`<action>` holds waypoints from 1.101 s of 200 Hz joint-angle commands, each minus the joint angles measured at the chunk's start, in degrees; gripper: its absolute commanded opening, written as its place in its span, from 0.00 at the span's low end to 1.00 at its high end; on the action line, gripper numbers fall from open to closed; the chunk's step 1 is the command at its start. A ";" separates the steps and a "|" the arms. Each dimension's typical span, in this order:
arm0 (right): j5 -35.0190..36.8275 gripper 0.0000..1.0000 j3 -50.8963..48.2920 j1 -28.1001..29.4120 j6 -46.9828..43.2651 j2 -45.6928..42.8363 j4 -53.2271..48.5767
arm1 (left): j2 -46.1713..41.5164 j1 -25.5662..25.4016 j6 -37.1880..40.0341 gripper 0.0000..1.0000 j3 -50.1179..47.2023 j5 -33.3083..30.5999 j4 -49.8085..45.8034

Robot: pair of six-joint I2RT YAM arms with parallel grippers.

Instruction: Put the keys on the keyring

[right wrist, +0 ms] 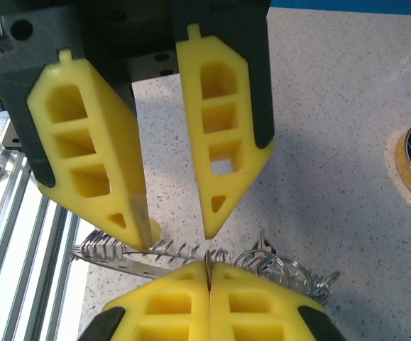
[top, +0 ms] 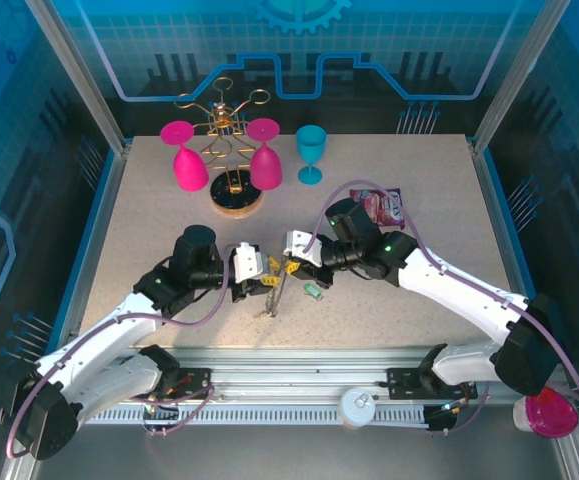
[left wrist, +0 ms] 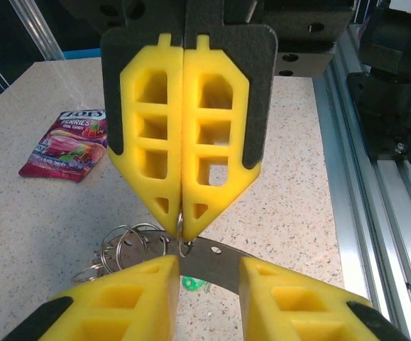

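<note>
The keyring (top: 272, 298) stands on edge between my two grippers, a dark grey band (left wrist: 219, 257) with holes and a coiled rim (right wrist: 120, 259). My right gripper (right wrist: 206, 268) is shut on a small split ring that hangs through one of the band's holes (left wrist: 182, 227). My left gripper (left wrist: 209, 266) has its fingers apart; the band runs across behind both fingertips, and one fingertip (right wrist: 143, 238) meets the coil. A bunch of small silver rings (left wrist: 123, 245) hangs on the band. A green key (top: 314, 291) lies on the table under the band (left wrist: 191, 284).
A candy packet (top: 384, 207) lies behind the right arm. Further back stand the round wooden rack base (top: 237, 195) with two pink glasses and a teal goblet (top: 310, 152). A metal rail (left wrist: 382, 199) runs along the near table edge.
</note>
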 commanded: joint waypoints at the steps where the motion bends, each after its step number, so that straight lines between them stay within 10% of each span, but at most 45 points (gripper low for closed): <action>1: -4.05 0.00 1.01 0.79 1.29 -0.89 4.65 | -0.43 -0.28 -0.31 0.26 -1.38 1.16 0.94; 220: -3.99 0.00 -0.54 2.45 0.39 0.78 3.10 | -2.05 -0.24 -1.47 0.00 -2.81 0.01 7.11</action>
